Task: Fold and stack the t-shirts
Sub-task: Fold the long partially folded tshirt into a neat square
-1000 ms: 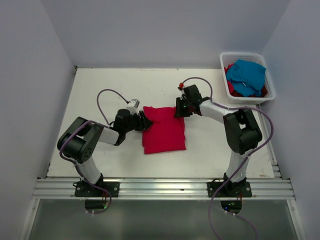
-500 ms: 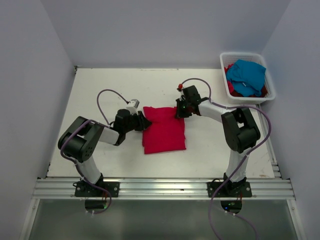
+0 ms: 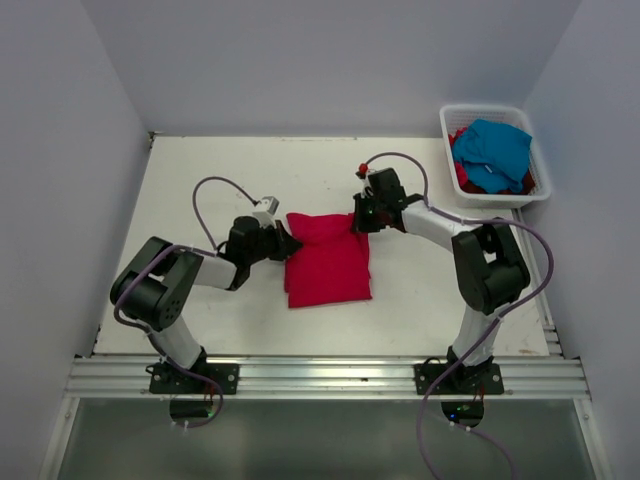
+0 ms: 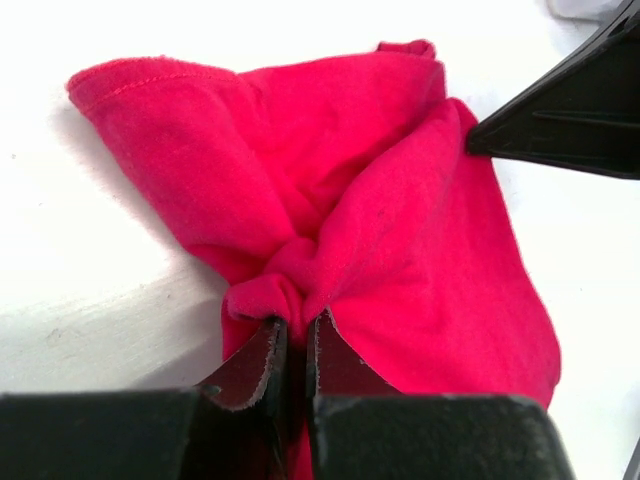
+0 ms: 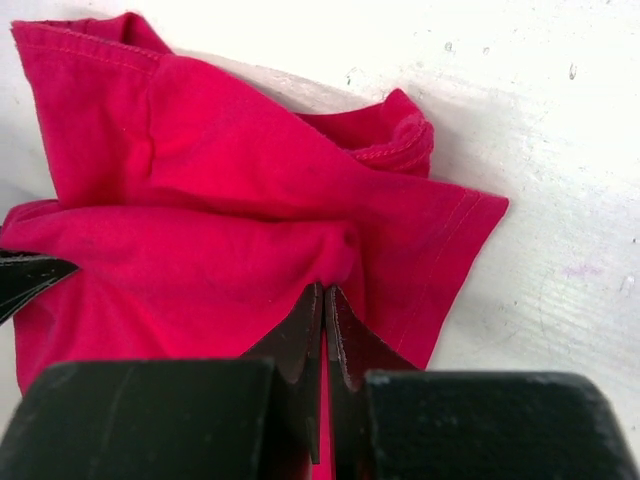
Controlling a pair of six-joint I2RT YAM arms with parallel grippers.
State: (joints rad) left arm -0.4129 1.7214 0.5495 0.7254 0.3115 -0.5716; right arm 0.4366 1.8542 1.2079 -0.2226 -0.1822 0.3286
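Observation:
A folded crimson red t-shirt lies on the white table between the two arms. My left gripper is shut on its far left corner, the cloth bunched between the jaws. My right gripper is shut on its far right corner, pinching a fold of the cloth. The far edge of the shirt is gathered and lifted between the two grippers. A turquoise blue t-shirt lies on top of more red cloth in the basket.
A white slatted plastic basket stands at the table's far right corner. Grey walls enclose the table on the left, back and right. A metal rail runs along the near edge.
Both grippers have closed on the shirt's far corners and risen slightly. Both are now shut on the cloth.

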